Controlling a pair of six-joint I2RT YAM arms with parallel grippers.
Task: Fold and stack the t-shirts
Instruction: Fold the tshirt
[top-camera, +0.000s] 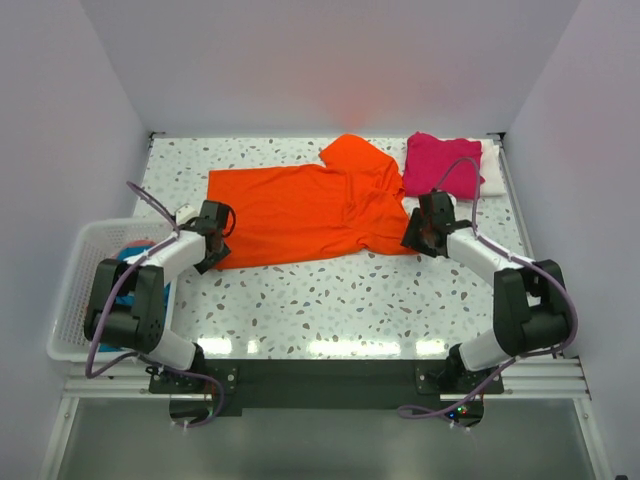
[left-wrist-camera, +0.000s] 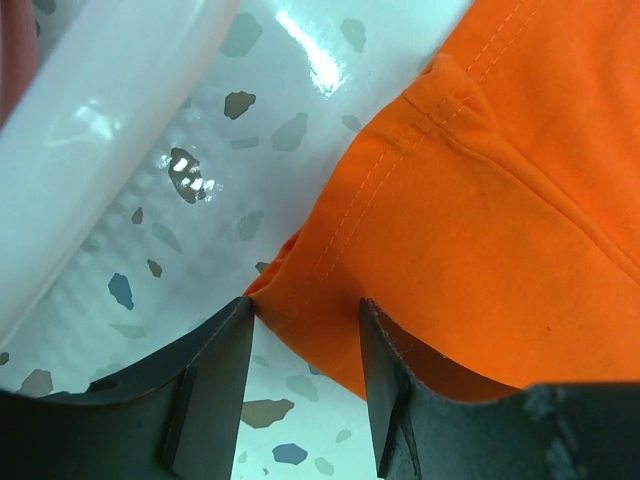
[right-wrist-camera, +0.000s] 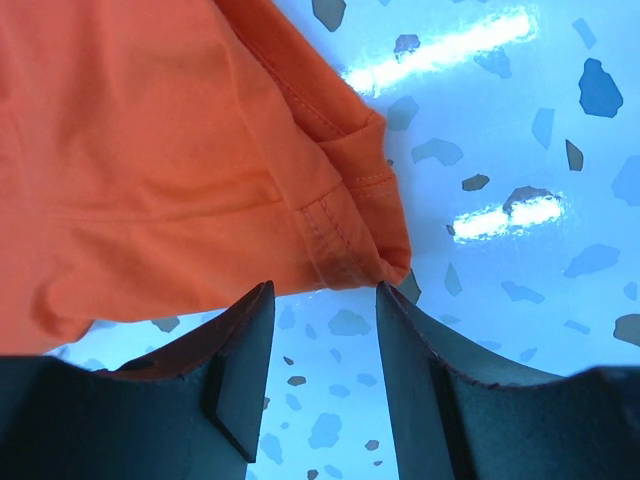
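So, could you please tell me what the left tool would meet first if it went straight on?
Probably the orange tee: its hemmed corner lies just ahead of the left tool, with the table right beneath.

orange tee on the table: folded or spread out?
Spread, not folded. The orange t-shirt lies mostly flat across the table, rumpled only at its far-right end. Left gripper and right gripper sit open at its near corners.

Overhead, wrist close-ups: same orange t-shirt (top-camera: 300, 215)
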